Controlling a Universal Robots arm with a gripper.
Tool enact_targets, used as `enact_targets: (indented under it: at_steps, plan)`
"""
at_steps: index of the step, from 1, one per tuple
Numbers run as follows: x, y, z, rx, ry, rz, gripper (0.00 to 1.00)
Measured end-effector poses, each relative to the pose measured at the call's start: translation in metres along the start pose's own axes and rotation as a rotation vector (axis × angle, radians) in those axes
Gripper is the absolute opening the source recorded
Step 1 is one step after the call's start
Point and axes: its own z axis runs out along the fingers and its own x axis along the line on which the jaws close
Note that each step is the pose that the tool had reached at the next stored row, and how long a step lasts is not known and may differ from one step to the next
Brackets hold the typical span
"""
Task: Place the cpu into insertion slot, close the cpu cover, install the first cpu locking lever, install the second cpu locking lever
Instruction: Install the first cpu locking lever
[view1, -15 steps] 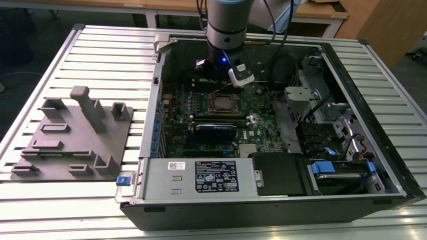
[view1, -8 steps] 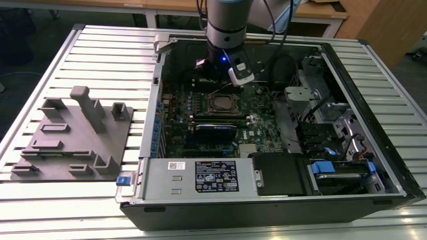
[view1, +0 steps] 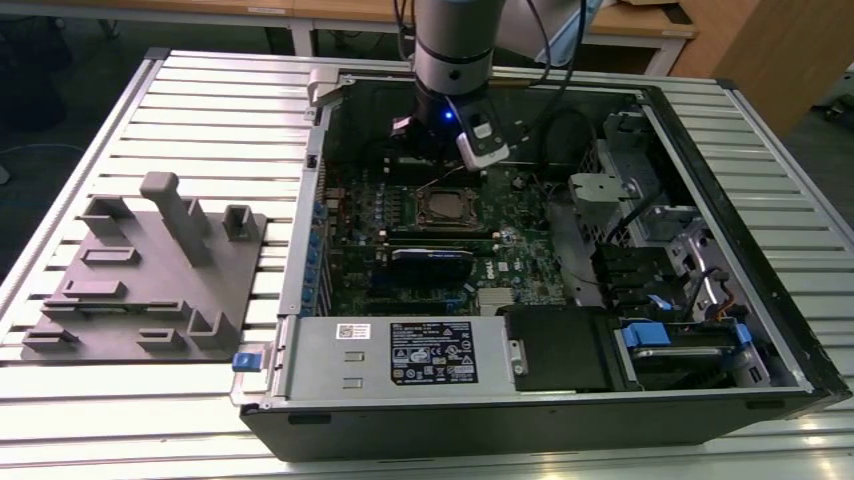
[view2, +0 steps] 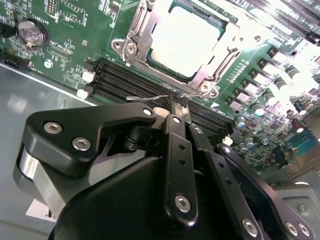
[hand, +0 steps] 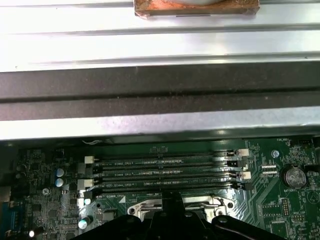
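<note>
**Gripper (view2: 176, 102) closed at the socket's edge**

Fingers are pressed together, tips at the thin locking lever (view2: 142, 98); a firm grasp cannot be confirmed. The lever runs at an angle to the memory slots (view2: 125, 80). Just beyond it the cpu (view2: 182, 37) sits in the insertion slot (view1: 445, 206), framed by the cpu cover (view2: 140, 35).

The arm (view1: 454, 40) is a silver-grey cylinder with a dark band, and black cables (view1: 537, 30) run alongside it. Just above the gripper (view2: 175, 107) a small blue light (view1: 447, 117) glows beside a white camera module (view1: 483, 140). The gripper is matte black, with flat linkage bars, silver socket-head screws (view2: 81, 144) and 2 slim tapering jaws.
</note>
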Motion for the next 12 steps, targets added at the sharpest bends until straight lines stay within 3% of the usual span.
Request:
enact_targets:
  at_steps: [3,12]
  plan:
    - [0.0000,0.0008,0.0002,0.0148,-0.0010,-0.001,0.11]
    - [-0.0001,0.0029,0.0006,0.0156,0.0028,-0.022,0.11]
